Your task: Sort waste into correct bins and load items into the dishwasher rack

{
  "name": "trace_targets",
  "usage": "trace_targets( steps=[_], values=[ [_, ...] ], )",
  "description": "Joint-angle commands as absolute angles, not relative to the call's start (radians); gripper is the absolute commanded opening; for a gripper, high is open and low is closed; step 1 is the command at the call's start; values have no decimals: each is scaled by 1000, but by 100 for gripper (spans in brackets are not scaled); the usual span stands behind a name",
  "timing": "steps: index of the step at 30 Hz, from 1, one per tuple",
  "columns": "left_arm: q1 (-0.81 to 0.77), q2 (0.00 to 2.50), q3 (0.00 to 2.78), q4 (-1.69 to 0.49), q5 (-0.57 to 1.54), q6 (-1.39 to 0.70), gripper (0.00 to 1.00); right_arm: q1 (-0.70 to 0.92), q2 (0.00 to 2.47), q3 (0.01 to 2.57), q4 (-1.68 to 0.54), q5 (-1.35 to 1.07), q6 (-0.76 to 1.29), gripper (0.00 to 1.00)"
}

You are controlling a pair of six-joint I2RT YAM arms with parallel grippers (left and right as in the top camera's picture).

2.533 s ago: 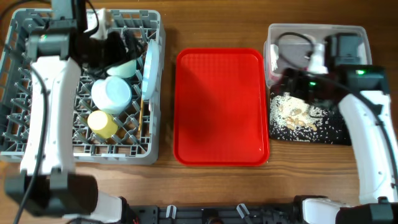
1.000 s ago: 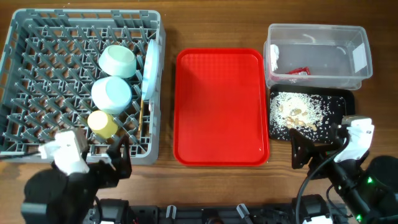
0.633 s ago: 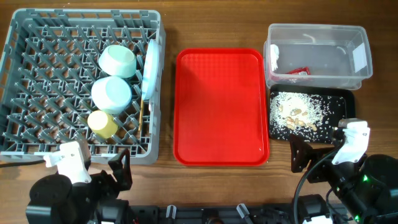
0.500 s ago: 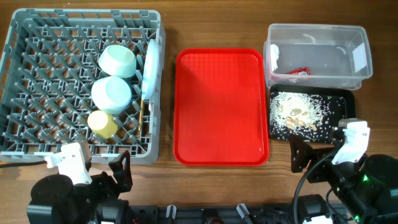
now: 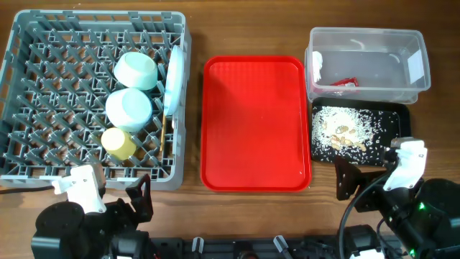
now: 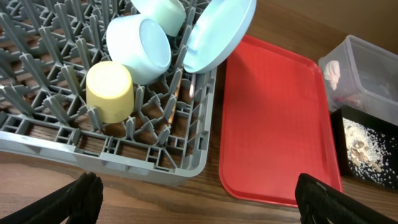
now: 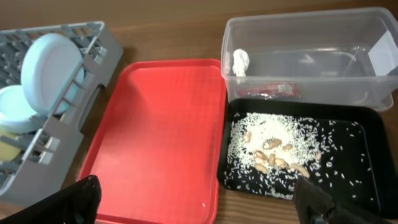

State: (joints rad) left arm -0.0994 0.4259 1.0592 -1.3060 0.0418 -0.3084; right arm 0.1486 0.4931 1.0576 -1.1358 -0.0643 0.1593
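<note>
We see bright, even light from above. Shadows are soft and small. The clear tub (image 7: 323, 94) shines a little. Everything looks sharp except the gripper fingers in the wrist views.

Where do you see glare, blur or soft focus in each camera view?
Overhead: even light, everything sharp, faint sheen on the red tray. Left wrist: the left gripper's fingers are dark, soft-edged blobs; the dishwasher rack is crisp. Right wrist: pale highlights on the clear tub walls; the right gripper's fingers blur.
</note>
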Motion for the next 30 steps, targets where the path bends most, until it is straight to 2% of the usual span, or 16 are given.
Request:
trace_targets(
  steps=[1,4,14,30],
  values=[
    [-103,420,1053,-1306,28,-292,100,146,441,1021,-1103,-49,69,100],
    [-103,420,1053,-1306,28,-292,100,146,332,920,-998,-141,-56,100],
    [-103,420,1053,-1306,28,-292,100,161,31,608,-685,-163,-46,100],
    [-103,420,1053,-1306,28,-292,100,160,3,213,-91,-184,-80,100]
  ],
)
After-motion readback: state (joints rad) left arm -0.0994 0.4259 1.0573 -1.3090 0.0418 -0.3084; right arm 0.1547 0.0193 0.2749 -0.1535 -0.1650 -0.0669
